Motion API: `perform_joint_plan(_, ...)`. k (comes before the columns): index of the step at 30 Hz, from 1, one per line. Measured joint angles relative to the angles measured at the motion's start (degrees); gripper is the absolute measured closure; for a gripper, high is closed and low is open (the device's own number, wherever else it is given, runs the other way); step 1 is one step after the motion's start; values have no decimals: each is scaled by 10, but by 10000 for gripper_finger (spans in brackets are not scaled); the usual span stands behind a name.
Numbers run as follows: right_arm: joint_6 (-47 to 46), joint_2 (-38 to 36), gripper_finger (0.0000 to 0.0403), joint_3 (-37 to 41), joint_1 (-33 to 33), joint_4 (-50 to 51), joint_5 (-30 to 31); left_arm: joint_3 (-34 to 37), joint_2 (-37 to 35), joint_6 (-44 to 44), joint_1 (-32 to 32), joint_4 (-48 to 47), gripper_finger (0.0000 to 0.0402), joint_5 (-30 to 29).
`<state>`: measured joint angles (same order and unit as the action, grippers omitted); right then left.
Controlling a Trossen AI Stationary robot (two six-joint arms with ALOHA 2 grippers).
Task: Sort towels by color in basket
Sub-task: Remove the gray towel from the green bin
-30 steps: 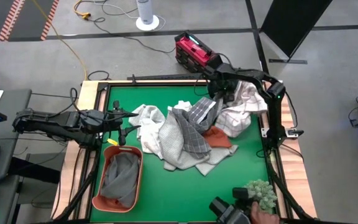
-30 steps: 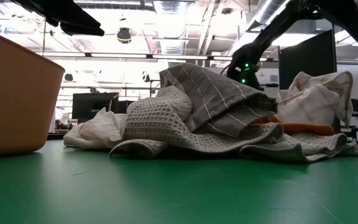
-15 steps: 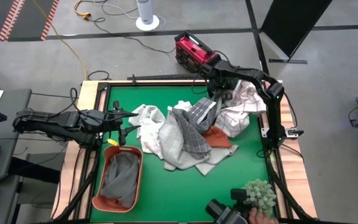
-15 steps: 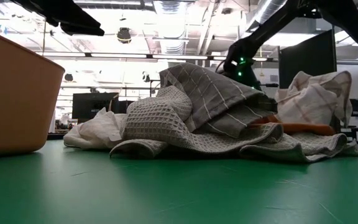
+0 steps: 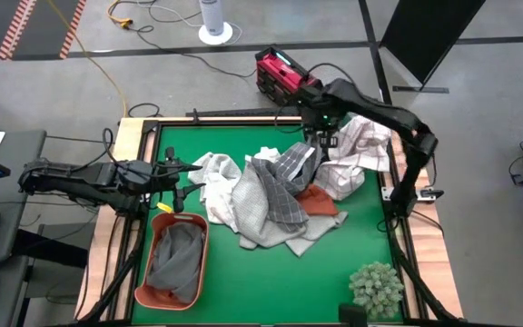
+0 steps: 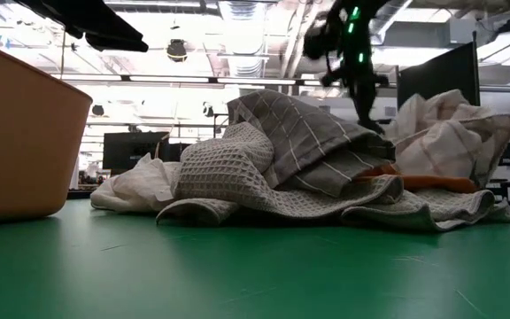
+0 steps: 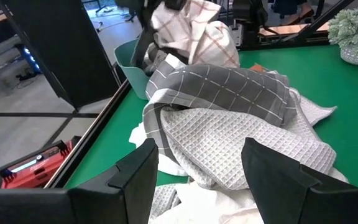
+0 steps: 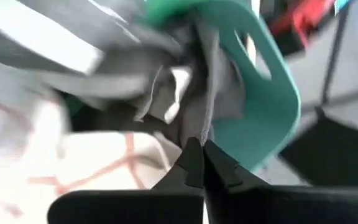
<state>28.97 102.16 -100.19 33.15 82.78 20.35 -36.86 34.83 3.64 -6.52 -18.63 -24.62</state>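
Since one second ago, my right gripper (image 5: 323,138) rises, clenched on a grey towel (image 8: 197,118) at the pile's far right; thin pinch risks slipping. Left gripper (image 5: 182,186) waits released.

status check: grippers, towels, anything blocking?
Right gripper shut, above the far end of the towel pile; it grips grey cloth. Left gripper open, parked by the orange basket, grey towel inside. Nothing blocking.
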Motion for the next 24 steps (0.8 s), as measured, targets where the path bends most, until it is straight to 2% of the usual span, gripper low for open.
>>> perform_joint_plan(4, -10, -65, 389, -9, -39, -29, -72, 0, 0, 0, 0, 1, 180, 0)
perform_joint_plan(11, 4, -160, 389, -32, -150, -124, -106, 0, 0, 0, 0, 8, 180, 0)
perform_joint_plan(14, 8, -191, 389, -53, -199, -178, -140, 0, 0, 4, 0, 26, 180, -1)
perform_joint_plan(19, -1, -217, 389, -75, -272, -277, -193, 0, 0, -2, 0, 42, 180, -7)
perform_joint_plan(24, -15, -208, 389, -76, -316, -338, -207, 0, 0, -17, 0, 55, 180, -12)
